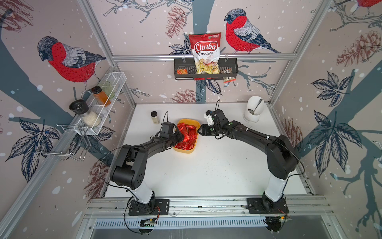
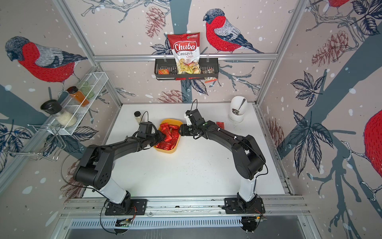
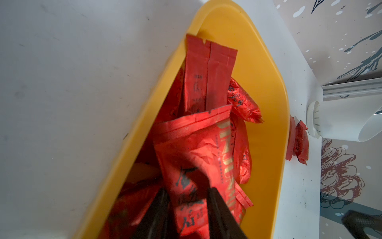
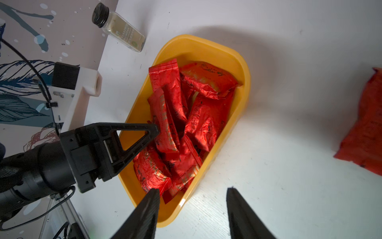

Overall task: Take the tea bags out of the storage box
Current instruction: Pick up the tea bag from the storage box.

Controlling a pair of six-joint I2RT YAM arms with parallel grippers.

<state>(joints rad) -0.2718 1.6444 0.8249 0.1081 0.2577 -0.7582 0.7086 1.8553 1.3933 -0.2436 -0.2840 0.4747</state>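
Note:
The yellow storage box [image 1: 187,152] [image 2: 165,151] sits mid-table with several red foil tea bags [image 1: 189,135] [image 4: 206,124] piled inside. My left gripper [image 1: 182,134] [image 3: 187,192] reaches into the box from its left side. It is closing around one tea bag [image 3: 192,157] [image 4: 165,128], which stands tilted up above the pile. My right gripper [image 1: 198,130] [image 4: 193,191] hangs open at the box's right rim, with nothing between its fingers. Two more tea bags [image 2: 220,124] [image 3: 297,142] lie on the table outside the box, to its right.
A small spice bottle [image 1: 155,117] stands left of the box near the wall. A white cup with a spoon [image 1: 253,111] stands at the back right. A black basket [image 1: 231,70] with a chips bag hangs on the back wall, and a white wire rack [image 1: 101,103] on the left wall.

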